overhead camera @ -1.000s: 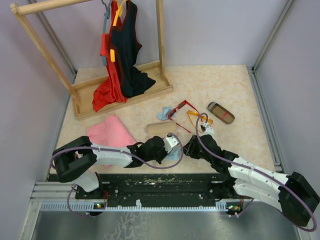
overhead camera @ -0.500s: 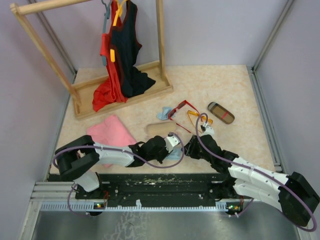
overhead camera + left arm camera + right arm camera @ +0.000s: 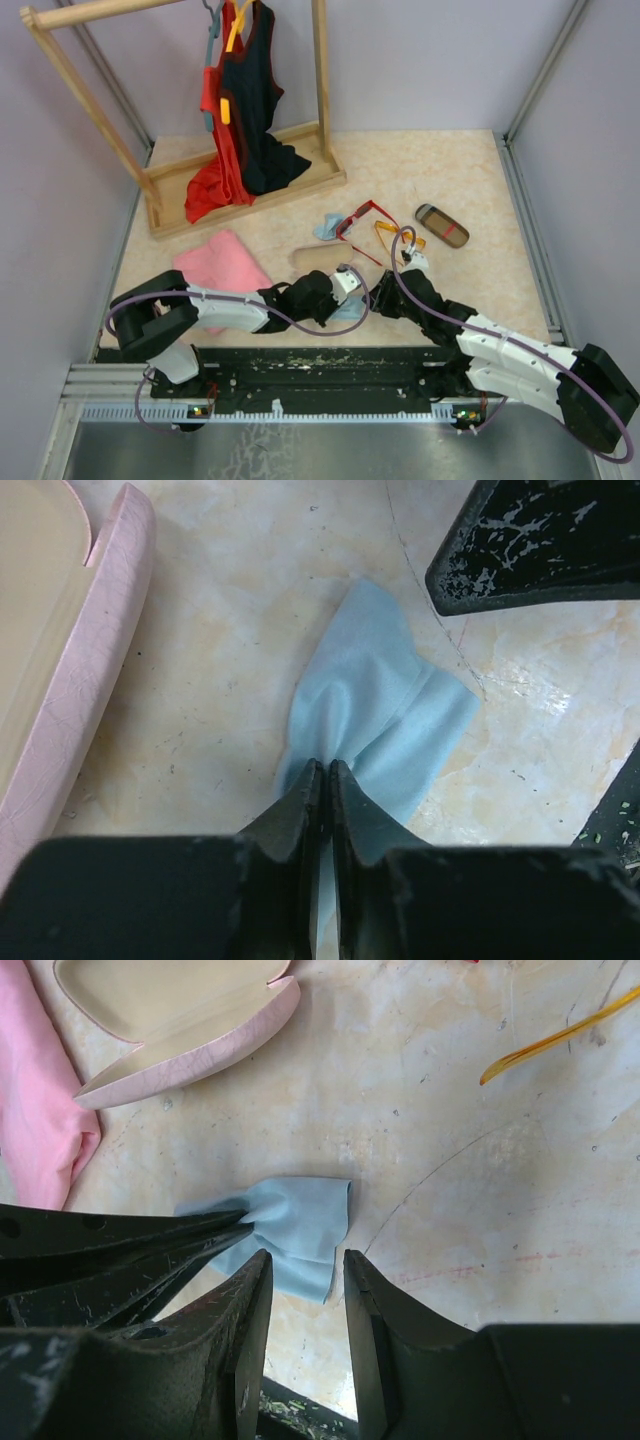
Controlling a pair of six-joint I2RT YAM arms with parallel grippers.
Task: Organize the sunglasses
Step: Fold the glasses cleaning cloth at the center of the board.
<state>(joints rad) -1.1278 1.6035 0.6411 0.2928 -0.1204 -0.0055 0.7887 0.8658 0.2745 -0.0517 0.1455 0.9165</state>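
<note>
Left tool pinched together on blue cloth — probably to line the open pink case; right tool slightly apart, empty, poised beside it; red sunglasses and orange sunglasses lie on the surface just beyond, untouched.

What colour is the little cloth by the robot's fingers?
Light blue. The cloth shows best in the left wrist view.

Clutter on the table
Rack hung with tops; pink towel, striped case, open pink case, blue cloth near it, second cloth farther back.
</note>
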